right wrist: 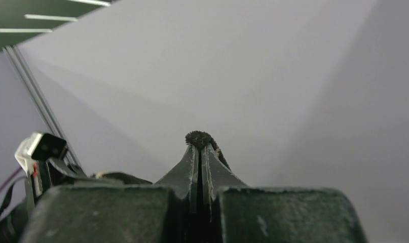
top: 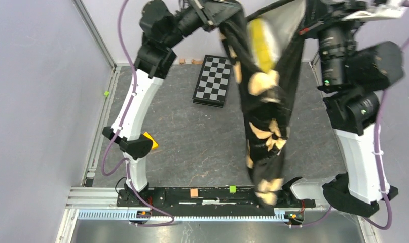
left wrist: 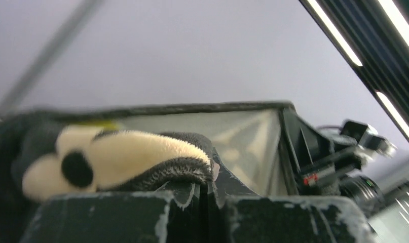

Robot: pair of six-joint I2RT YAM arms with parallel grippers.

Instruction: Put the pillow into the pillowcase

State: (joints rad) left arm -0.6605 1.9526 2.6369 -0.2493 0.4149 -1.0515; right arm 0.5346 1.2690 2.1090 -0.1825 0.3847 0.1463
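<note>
Pillowcase (top: 265, 116) hangs clamped in left gripper (left wrist: 208, 177) and right gripper (right wrist: 199, 147).

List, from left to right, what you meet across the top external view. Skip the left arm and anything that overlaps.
small green cube → orange wedge → checkered board → hanging pillowcase → right arm
</note>
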